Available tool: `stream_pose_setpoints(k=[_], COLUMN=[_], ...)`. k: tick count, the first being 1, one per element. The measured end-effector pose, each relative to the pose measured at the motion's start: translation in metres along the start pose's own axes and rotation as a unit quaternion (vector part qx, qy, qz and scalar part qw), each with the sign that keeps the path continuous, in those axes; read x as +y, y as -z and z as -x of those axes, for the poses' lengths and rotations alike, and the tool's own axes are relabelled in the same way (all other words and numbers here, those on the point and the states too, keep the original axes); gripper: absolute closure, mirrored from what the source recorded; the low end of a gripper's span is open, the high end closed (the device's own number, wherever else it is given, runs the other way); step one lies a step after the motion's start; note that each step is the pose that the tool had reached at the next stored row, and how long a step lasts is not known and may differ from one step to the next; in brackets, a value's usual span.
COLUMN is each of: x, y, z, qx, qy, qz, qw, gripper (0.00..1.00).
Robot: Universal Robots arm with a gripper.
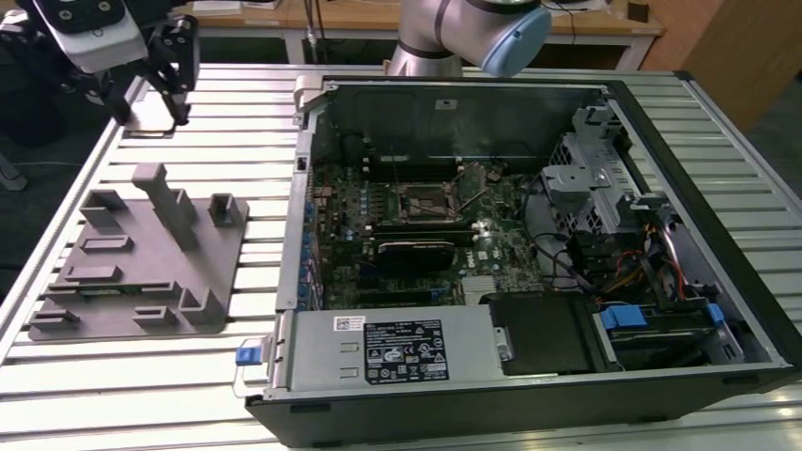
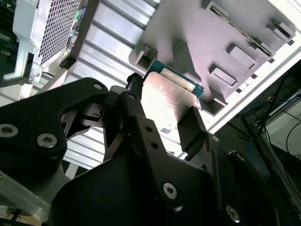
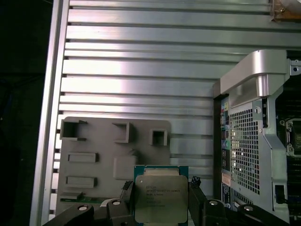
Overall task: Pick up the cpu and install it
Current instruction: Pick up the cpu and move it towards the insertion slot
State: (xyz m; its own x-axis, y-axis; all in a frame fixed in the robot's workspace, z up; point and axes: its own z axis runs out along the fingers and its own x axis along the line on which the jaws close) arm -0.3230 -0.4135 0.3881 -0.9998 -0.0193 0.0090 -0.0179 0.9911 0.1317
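You have the picking-up half done, as I judge it: the gripper [image 3: 161, 190] is clamped on the cpu [image 2: 165, 96] by two opposite edges and holds it in the air above the slatted table [image 1: 188, 376], near the grey tray [image 1: 126, 282]. The installing is left, because the socket [image 1: 424, 200] inside the open computer case [image 1: 701, 178] is well apart from it. The cpu is a flat square with a shiny silver top and a thin green rim.
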Motion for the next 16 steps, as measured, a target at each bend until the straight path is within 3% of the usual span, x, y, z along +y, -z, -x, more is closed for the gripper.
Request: stream_pose_setpoints(k=[16], x=[-0.0001], y=[0.0001], z=[0.0098], qx=[0.0008], qy=[0.0], qz=[0.0], qw=[1.0], gripper=[0.45])
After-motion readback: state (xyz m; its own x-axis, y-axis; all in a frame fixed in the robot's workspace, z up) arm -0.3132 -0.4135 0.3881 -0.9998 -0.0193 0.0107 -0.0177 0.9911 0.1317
